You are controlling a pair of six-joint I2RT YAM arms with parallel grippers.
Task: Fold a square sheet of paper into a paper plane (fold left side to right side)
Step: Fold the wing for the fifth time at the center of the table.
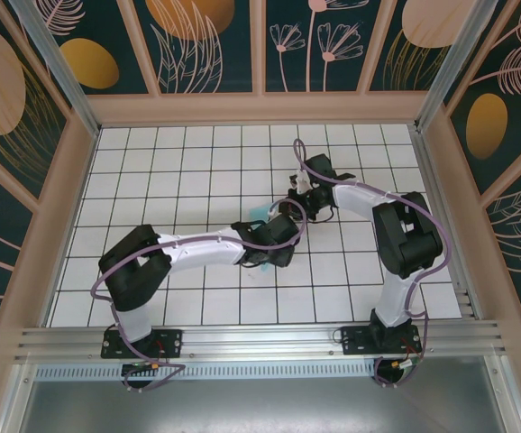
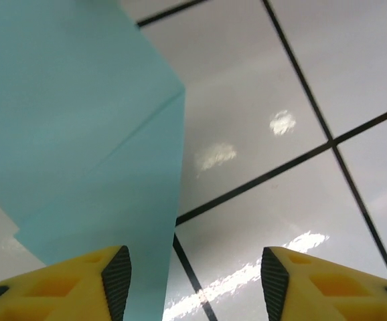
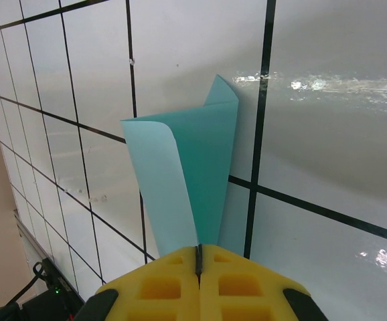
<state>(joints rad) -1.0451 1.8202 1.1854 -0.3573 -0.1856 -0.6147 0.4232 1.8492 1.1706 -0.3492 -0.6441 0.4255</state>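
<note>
The light-turquoise sheet of paper (image 3: pixel 203 154) is folded into a narrow shape with two flaps spreading away from a pinched end. My right gripper (image 3: pixel 198 253) is shut on that end, and the paper stands up off the white grid table. In the top view the paper (image 1: pixel 261 215) peeks out between the two wrists near the table's middle. My left gripper (image 2: pixel 195 281) is open just beside the paper (image 2: pixel 80 127). The paper's creased edge lies just inside the left finger (image 2: pixel 116 281), while the other finger (image 2: pixel 274 284) is over bare tile.
The white tiled table (image 1: pixel 179 171) with black grid lines is walled by a wooden frame (image 1: pixel 251 108) at the back and sides. Both arms reach towards the centre, with the right arm's elbow (image 1: pixel 405 234) at the right. A metal rail (image 1: pixel 242 338) runs along the near edge.
</note>
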